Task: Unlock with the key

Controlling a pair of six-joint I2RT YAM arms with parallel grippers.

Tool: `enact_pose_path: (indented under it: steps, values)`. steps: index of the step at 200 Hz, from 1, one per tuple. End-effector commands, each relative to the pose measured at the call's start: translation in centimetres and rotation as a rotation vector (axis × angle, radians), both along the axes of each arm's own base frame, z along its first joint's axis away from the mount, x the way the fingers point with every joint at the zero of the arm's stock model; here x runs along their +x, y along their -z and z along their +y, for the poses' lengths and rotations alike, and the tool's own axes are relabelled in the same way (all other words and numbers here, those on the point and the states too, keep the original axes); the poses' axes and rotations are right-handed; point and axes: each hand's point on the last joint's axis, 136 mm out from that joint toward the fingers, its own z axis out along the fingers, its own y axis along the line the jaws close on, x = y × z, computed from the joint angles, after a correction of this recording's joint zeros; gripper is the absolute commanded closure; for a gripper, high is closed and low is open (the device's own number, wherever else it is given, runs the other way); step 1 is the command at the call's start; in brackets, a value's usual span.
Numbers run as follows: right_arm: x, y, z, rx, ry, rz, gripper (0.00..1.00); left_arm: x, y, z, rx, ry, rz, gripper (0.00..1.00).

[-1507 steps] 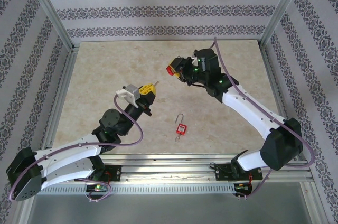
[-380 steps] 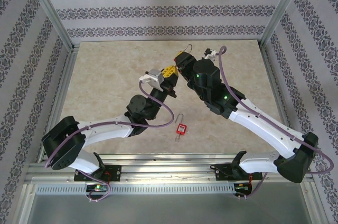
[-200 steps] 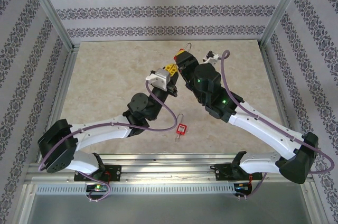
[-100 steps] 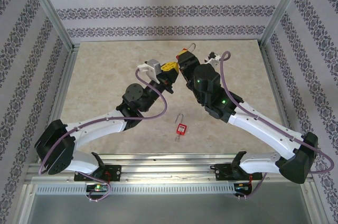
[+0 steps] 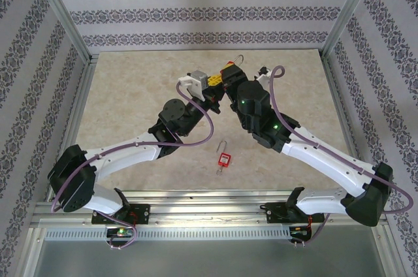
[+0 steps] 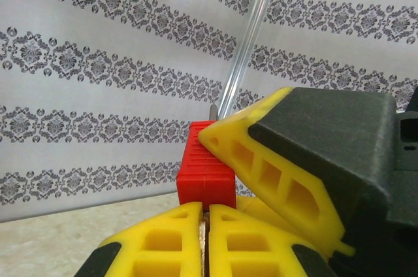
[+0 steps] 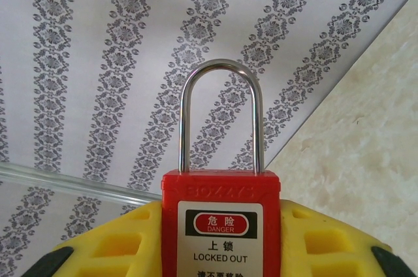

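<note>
Red padlock (image 7: 221, 206), shackle upright, sits clamped in the right gripper (image 7: 221, 254) over the table's far middle. The left gripper (image 6: 205, 215), fingers pressed together, pinches a thin sliver, seemingly the key (image 6: 205, 227), just beneath it. A second padlock (image 5: 224, 159) lies nearer.

The key (image 6: 205, 227) sat pinched between the closed fingers of the left gripper (image 6: 206, 215), almost wholly hidden. A thin pale sliver of it showed in the seam between them, and its yellow head could not be told apart from the yellow fingers. It pointed toward the red padlock (image 6: 205, 172), just beside it; whether its tip had entered the lock could not be told. The padlock stood upright in the clasp of the right gripper (image 7: 221, 238), with its silver shackle (image 7: 222, 63) closed and a "DANGER / LOCKED OUT" label on its face.
</note>
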Motion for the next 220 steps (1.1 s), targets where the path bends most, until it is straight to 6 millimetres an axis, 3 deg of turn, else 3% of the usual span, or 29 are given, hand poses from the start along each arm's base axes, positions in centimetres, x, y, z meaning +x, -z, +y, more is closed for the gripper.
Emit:
enact_pose_path:
  steps: [1, 17, 44, 76, 93, 156, 220]
  values:
    - [-15.9, 6.8, 16.0, -0.033, -0.919, 0.261, 1.0, -2.3, -0.9, -5.2, -0.006, 0.206, -0.039, 1.0]
    - [-15.5, 7.1, 14.9, -0.039, -0.896, 0.267, 1.0, -2.2, -0.6, -4.4, -0.026, 0.206, -0.026, 1.0]
    - [-14.5, 7.6, 12.7, -0.05, -0.841, 0.278, 1.0, -2.6, 0.6, -2.7, -0.031, 0.211, 0.012, 0.59]
    - [-13.7, 8.1, 11.2, -0.062, -0.803, 0.292, 1.0, -3.3, 2.1, -0.8, -0.03, 0.226, 0.059, 0.39]
    - [-13.3, 8.3, 10.9, -0.063, -0.791, 0.297, 1.0, -4.1, 2.1, -0.1, -0.034, 0.241, 0.052, 0.36]
    - [-11.8, 8.8, 10.2, -0.066, -0.755, 0.315, 1.0, -7.5, 2.5, -0.6, -0.011, 0.41, 0.07, 0.31]
    - [-11.5, 9.3, 9.8, -0.068, -0.743, 0.326, 1.0, -8.8, 3.1, 1.7, 0.006, 0.406, 0.076, 0.26]
